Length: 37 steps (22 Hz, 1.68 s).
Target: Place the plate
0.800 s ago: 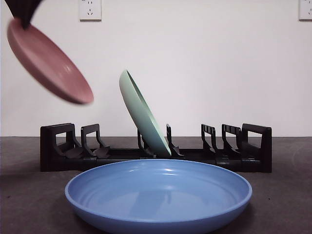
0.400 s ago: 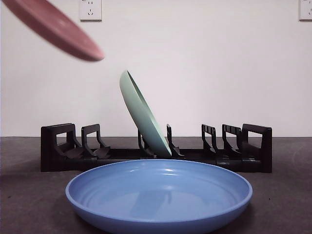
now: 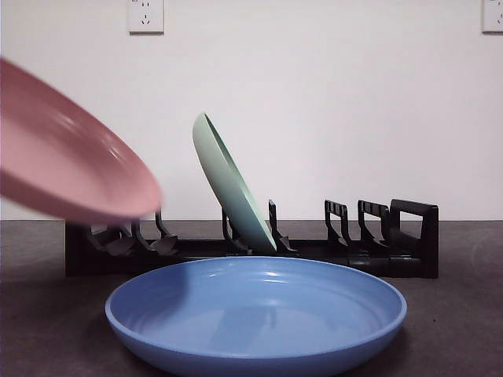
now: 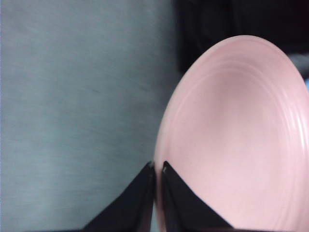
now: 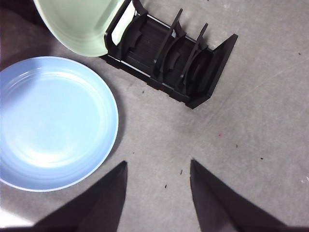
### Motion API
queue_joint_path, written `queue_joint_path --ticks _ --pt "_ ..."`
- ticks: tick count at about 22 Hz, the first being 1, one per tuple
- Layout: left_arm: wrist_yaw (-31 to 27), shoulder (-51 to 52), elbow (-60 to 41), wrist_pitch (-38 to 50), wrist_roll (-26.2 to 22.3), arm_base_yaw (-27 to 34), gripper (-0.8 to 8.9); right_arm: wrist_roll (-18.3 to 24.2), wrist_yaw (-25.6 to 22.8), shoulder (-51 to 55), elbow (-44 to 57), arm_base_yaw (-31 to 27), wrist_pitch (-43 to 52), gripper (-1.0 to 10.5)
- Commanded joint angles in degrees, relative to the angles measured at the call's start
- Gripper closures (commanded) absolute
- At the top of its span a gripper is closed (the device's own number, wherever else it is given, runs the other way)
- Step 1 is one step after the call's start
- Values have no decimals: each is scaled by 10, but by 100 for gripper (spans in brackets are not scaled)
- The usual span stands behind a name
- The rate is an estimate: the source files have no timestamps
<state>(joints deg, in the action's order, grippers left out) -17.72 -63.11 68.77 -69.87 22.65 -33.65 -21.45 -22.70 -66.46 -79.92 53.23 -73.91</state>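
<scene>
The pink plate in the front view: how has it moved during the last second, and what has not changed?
The pink plate first rose toward the upper left corner, then came down; it now looks larger and hangs in front of the left end of the black dish rack. The left gripper remains shut on its rim. The green plate in the rack and the blue plate on the table did not move.

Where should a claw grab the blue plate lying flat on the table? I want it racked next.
Judging by its pose, pinch the raised rim of the blue plate: it lies flat, so only the upturned edge offers a hold. The open right claw could come down on the rim section nearest it, clear of the rack.
</scene>
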Motion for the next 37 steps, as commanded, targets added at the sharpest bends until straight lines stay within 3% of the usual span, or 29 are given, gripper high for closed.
queue_joint_path --ticks 1,6,11,16,29,31,34,37 --pt "29 34 -83 61 58 -21 799 -2 -3 -4 -10 6 6 737" --pt "110 74 -203 195 108 -41 799 -2 -3 -4 -10 6 6 737" --pt "213 35 -254 361 141 -43 799 -2 -3 -4 -10 6 6 737" --pt "240 -42 -254 411 143 -45 799 -2 -3 -4 -10 6 6 737" --pt "240 -156 -254 453 141 -61 790 -2 -3 -4 -10 6 6 737" --pt "240 -165 -254 452 140 -61 706 -2 -3 -4 -10 6 6 737" --pt "240 -162 -253 452 141 -61 474 -2 -3 -4 -10 6 6 737" --pt "240 -137 -240 425 134 -60 460 -2 -3 -4 -10 6 6 737"
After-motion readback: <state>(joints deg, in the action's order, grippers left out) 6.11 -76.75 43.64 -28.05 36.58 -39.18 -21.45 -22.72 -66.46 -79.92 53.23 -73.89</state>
